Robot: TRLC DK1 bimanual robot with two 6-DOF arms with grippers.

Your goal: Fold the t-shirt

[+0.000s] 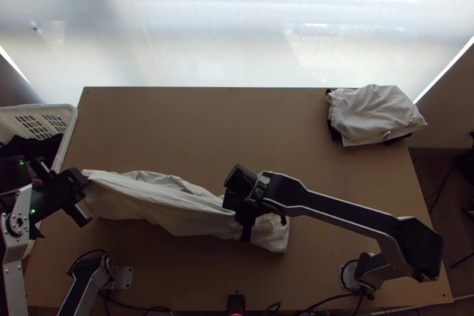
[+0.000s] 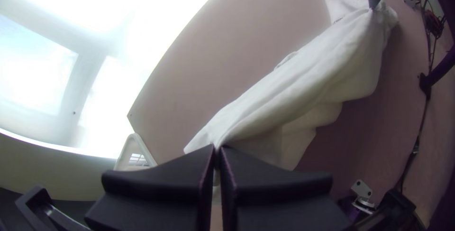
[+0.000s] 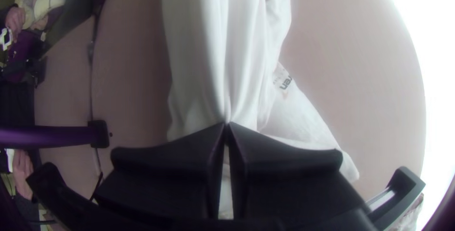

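- T-shirt [image 1: 160, 200], off-white: on the table [image 1: 195, 132], in the near half, running from just inside the left edge to a bit past the middle.
- Long axis: roughly side to side, slanting a little, so the right end sits closer to the near edge than the left end does.
- Lie: bunched lengthwise into a long strip (loose creases all along it), a flap spread out at the right end.
- Left gripper [image 1: 84, 180]: at the shirt's left end, by the table's left edge. In the left wrist view, left gripper [image 2: 218, 148] fingers pinch the cloth there.
- Right gripper [image 1: 245, 236]: near the shirt's right end; in the right wrist view, right gripper [image 3: 227, 124] fingers clamp a gathered fold.
- Room: wide bare wood from shirt to far edge, narrower strip to near edge; right arm [image 1: 349, 212] spans the stretch toward the right edge.
- Cloth pile [image 1: 376, 111], pale on dark: at the far right corner.
- White basket [image 1: 71, 119]: beside the left edge, toward the far left corner, dark cloth [image 1: 35, 147] inside.
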